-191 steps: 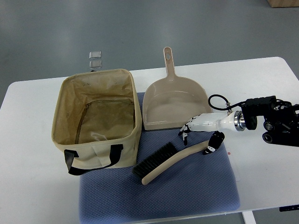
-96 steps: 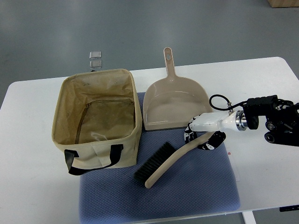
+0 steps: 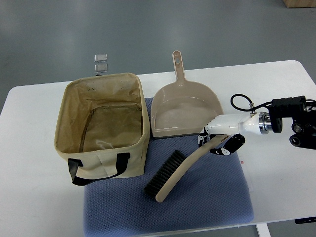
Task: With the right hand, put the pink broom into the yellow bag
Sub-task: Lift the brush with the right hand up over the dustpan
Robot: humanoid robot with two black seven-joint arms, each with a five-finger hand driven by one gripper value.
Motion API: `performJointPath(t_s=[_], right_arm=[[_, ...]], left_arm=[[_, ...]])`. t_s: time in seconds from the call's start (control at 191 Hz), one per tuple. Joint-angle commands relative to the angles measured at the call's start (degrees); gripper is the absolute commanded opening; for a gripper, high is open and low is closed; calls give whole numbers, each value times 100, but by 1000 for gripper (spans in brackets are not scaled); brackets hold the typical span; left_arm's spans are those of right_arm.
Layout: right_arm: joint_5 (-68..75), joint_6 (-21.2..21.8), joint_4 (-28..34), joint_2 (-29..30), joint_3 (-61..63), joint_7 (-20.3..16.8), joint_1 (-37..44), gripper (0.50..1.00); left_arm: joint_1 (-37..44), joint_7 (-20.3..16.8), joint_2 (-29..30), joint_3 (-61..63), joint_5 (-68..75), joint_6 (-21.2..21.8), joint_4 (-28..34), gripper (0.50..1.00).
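The pink broom (image 3: 178, 172), a hand brush with dark bristles on its left side, lies slanted over the blue mat (image 3: 207, 202). My right hand (image 3: 217, 143) comes in from the right edge and is shut on the upper end of the broom's handle, with its fingers (image 3: 204, 139) curled over it. The head end points down and left and appears slightly lifted. The yellow bag (image 3: 101, 126), an open fabric box with black handles, stands at the left with its mouth up and nothing inside. The left arm does not show.
A pink dustpan (image 3: 183, 108) lies just beyond my hand, handle pointing away. Two small clear squares (image 3: 100, 63) sit on the floor behind the bag. The white table (image 3: 276, 94) ends close at the right and front.
My right hand closed round the broom's handle end and drew it up and to the right. The broom swung steeper, and its head shifted a little right on the mat.
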Motion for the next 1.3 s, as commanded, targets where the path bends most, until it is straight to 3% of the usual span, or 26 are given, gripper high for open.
performJointPath(t_s=[0.0,0.773,0.951,1.103,1.296], right_arm=[[10,79,147,-249,226,46,1,500],[705,1898,138,-1927,2783,169,1,500],[705,2363,-205,-1910,3231,143,229,500],[705,2460,-433,-1787,3337,143,431,500],[687,2469,-793,-970,3425,-7,633,500]], left_arm=[[0,1,0,0,0,0,0,1000],[0,1,0,0,0,0,0,1000],[0,1,0,0,0,0,0,1000],[0,1,0,0,0,0,0,1000],[0,1,0,0,0,0,0,1000]])
